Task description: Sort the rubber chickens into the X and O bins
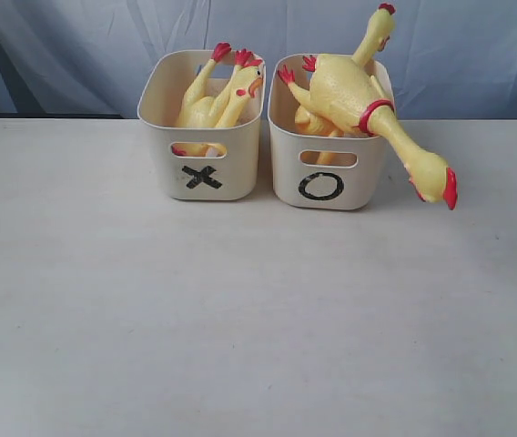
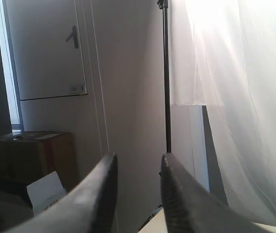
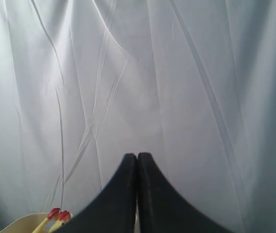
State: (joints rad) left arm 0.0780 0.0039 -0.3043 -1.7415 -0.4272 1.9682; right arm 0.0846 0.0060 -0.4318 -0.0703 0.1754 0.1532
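Your left gripper [image 2: 138, 167] is open and holds nothing. Your right gripper [image 3: 137, 167] is shut tight. Two small rubber chickens [image 1: 215, 100] lie in the X bin [image 1: 240, 168]. Two big chickens [image 1: 342, 89] lie in the O bin [image 1: 286, 164].

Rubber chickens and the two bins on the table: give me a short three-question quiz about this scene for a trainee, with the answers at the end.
1. True or false: the X bin is empty.
2. Multiple choice: the head of the large chicken draped over the O bin hangs A) inside that bin, B) outside its rim, C) in the X bin.
3. Fill in: the right gripper has its jaws ___.

Key:
1. False; small chickens lie in it.
2. B.
3. Shut.
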